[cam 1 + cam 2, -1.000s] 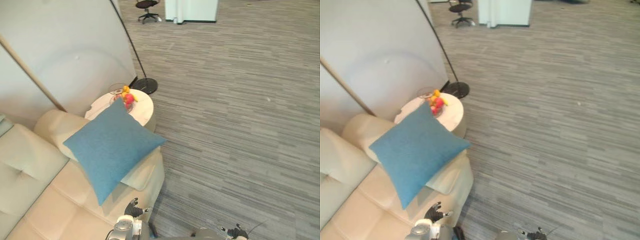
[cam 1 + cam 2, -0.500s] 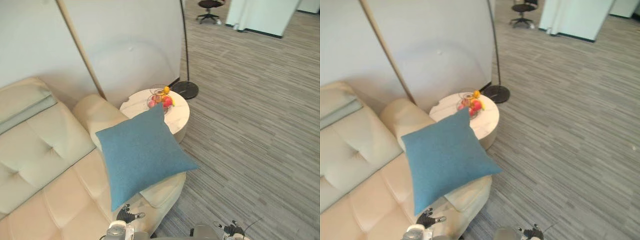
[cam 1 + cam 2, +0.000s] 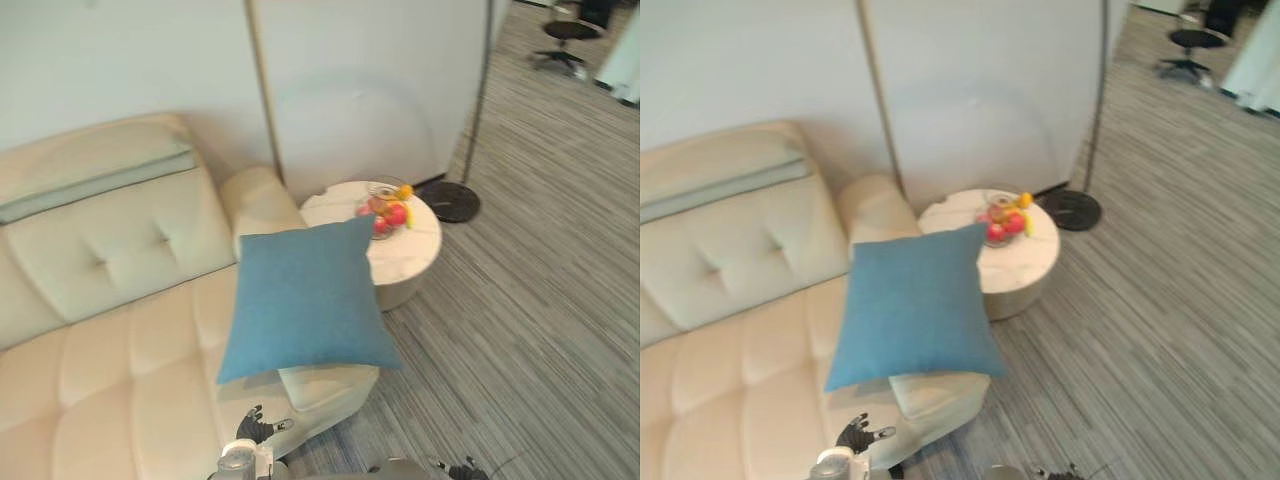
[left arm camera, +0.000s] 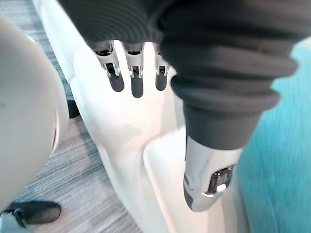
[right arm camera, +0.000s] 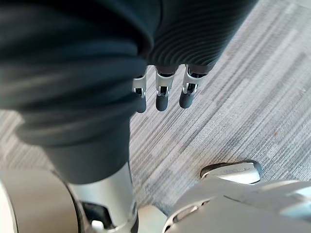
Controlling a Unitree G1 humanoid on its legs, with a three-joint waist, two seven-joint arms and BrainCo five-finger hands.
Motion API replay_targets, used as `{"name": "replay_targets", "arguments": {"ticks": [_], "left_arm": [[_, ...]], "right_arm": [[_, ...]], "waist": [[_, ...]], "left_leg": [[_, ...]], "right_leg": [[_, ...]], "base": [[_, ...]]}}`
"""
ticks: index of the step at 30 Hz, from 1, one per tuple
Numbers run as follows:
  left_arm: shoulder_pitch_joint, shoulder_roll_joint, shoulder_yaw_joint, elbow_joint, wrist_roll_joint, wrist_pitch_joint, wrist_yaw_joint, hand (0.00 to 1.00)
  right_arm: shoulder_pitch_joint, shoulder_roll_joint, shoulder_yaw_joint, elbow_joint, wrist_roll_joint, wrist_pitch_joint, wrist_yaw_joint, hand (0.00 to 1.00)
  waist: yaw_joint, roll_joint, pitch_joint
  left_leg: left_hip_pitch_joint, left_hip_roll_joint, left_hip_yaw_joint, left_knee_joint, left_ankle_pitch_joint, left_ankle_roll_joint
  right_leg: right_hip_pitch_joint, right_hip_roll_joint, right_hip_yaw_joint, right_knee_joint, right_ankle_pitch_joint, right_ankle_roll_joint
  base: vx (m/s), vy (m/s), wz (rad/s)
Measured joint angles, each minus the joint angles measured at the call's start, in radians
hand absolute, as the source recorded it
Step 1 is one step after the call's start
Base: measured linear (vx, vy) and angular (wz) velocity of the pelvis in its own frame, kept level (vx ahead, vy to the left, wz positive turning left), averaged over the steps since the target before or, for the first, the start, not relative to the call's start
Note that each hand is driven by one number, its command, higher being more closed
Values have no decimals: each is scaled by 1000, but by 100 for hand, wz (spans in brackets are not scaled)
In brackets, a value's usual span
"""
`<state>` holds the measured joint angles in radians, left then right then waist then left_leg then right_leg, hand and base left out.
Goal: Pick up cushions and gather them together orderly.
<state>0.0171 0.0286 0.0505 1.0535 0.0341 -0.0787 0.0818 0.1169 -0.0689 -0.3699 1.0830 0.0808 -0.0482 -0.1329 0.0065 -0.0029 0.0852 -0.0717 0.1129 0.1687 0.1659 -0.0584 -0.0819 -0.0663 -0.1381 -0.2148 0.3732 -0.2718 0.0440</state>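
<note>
A blue square cushion [image 3: 305,298] leans on the right armrest of a cream leather sofa [image 3: 110,330]; its teal cloth [image 4: 279,160] also edges the left wrist view. My left hand [image 3: 254,428] hangs low in front of the sofa's right end, below the cushion and apart from it, fingers [image 4: 137,82] straight and empty. My right hand [image 3: 466,469] hangs at the bottom edge over the carpet, its fingers [image 5: 163,94] relaxed with nothing in them.
A round white side table [image 3: 405,245] with a glass bowl of fruit [image 3: 385,205] stands just right of the sofa. A floor lamp's black base [image 3: 452,200] sits behind it by a grey partition wall. Striped grey carpet [image 3: 540,330] spreads to the right.
The whole picture has shifted right as the camera turned left, bringing more of the sofa into sight. The cushion, table and both hanging hands have not visibly moved.
</note>
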Motion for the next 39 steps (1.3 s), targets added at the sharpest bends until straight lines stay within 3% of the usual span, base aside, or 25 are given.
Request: {"name": "replay_targets", "arguments": {"ticks": [6, 12, 18, 23, 28, 33, 39], "left_arm": [[18, 46, 0, 31, 0, 8, 2, 0], [24, 126, 42, 32, -36, 20, 2, 0], [25, 239, 150, -119, -79, 15, 24, 0], [19, 256, 169, -219, -141, 1, 42, 0], [-44, 256, 156, -318, -227, -6, 52, 0], [-196, 257, 73, -348, -306, -26, 70, 0], [-406, 299, -22, -375, -383, -47, 72, 0]], "right_arm": [[2, 0, -9, 0, 2, 0, 2, 0], [-39, -63, -21, -108, 13, 0, -3, 0], [-118, -201, -19, -377, 38, -29, -28, 0], [-163, -214, 1, -441, 43, -48, -37, 0], [-224, -214, 97, -442, 101, -48, -32, 0], [-369, -216, 198, -445, 140, -49, -23, 0], [-527, -217, 265, -481, 206, -58, -28, 0]], "waist": [[-5, 1, -15], [-7, -18, -19], [-9, -14, -19], [-6, -13, -19], [0, -11, -10], [5, -9, 47], [22, -17, 145]], "left_leg": [[32, -50, -25, -119, 58, 9], [58, -74, -44, -164, 73, 13], [61, -72, -45, -201, 81, 10], [59, -71, -43, -225, 83, 8], [34, -73, -43, -232, 84, 8], [-78, -65, -44, -180, 91, 18], [-228, -44, -46, -51, 88, 22]], "right_leg": [[34, -22, -14, -73, 30, 30], [71, -28, -41, -122, 49, 28], [68, -20, -45, -146, 51, 26], [66, -15, -47, -168, 52, 24], [45, -15, -48, -180, 56, 21], [-38, -9, -39, -170, 82, 7], [-177, -11, 5, -43, 85, 3]], "base": [[50, 86, 17], [118, 31, 12], [59, -10, 1], [58, -13, 1], [59, 1, 3], [-8, 6, 12], [-58, -2, 13]]}}
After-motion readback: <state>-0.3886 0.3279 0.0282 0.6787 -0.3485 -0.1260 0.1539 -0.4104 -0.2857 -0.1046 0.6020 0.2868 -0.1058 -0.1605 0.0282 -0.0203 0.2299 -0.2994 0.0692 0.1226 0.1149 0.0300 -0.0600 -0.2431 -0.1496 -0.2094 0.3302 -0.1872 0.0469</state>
